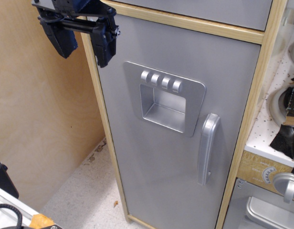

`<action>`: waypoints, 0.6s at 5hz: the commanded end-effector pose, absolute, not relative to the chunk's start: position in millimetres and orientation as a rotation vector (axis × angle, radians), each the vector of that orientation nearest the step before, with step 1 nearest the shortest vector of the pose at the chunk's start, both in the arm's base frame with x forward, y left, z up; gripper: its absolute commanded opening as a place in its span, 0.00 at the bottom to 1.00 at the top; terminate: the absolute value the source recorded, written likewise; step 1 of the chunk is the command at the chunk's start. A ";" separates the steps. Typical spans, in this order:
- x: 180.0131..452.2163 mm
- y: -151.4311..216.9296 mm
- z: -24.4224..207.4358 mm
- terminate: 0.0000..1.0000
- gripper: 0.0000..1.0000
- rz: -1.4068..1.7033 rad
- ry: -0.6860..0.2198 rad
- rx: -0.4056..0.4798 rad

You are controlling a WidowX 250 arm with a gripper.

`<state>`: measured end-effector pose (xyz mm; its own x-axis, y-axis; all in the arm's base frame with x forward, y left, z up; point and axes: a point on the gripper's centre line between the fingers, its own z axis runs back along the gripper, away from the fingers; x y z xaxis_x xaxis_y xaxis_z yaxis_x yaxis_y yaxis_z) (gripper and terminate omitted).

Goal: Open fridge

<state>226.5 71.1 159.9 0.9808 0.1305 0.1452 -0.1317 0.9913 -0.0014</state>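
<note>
Jaws of the black gripper (83, 44), upper left, hang open and hold nothing. Tall silver-grey fridge (152, 157) fills the middle, door shut. Its curved silver handle (207, 148) is far away; fingers could slip off.

plywood wall (37, 119) at left, speckled pale floor (85, 191), white stove top at right.
</note>
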 end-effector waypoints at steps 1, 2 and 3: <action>226.5 71.1 159.9 0.00 1.00 0.132 -0.146 0.008; 227.8 47.0 137.8 0.00 1.00 0.146 -0.155 -0.040; 237.6 17.2 122.7 0.00 1.00 0.148 -0.157 -0.084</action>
<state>235.4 10.7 113.5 0.9813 0.1507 0.1196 -0.1387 0.9850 -0.1030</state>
